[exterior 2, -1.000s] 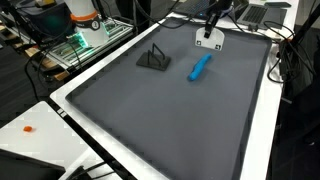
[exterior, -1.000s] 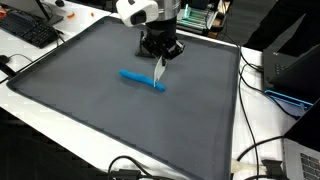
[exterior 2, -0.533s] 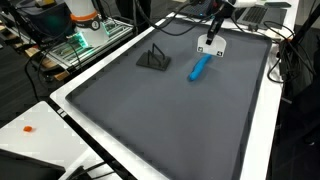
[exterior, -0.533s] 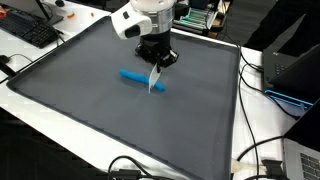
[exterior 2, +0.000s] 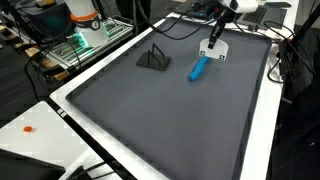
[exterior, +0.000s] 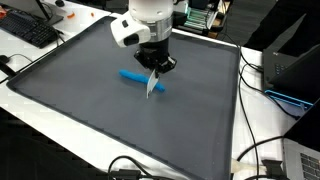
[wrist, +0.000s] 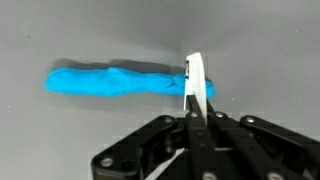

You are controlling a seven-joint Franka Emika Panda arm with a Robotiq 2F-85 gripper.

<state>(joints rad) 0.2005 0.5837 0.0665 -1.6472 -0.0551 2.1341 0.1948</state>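
My gripper (exterior: pixel 155 68) is shut on a thin white flat piece (exterior: pixel 154 84), seen edge-on in the wrist view (wrist: pixel 197 82), and holds it above the dark grey mat (exterior: pixel 90 90). It hangs white and squarish in an exterior view (exterior 2: pixel 213 51). A blue elongated lumpy object (exterior: pixel 138 78) lies on the mat right under and beside the white piece; it shows in both exterior views (exterior 2: pixel 200 68) and in the wrist view (wrist: pixel 115 80). My gripper's fingers (wrist: pixel 190 120) meet tightly on the white piece.
A small black angled stand (exterior 2: pixel 152 60) sits on the mat away from the gripper. A keyboard (exterior: pixel 28 30) lies at the table's far corner. Cables (exterior: pixel 250 150) and electronics (exterior: pixel 290 70) crowd the table's edges. A small orange object (exterior 2: pixel 30 128) lies off the mat.
My gripper has moved with the white piece a little down and sideways and still hangs over the blue object's end.
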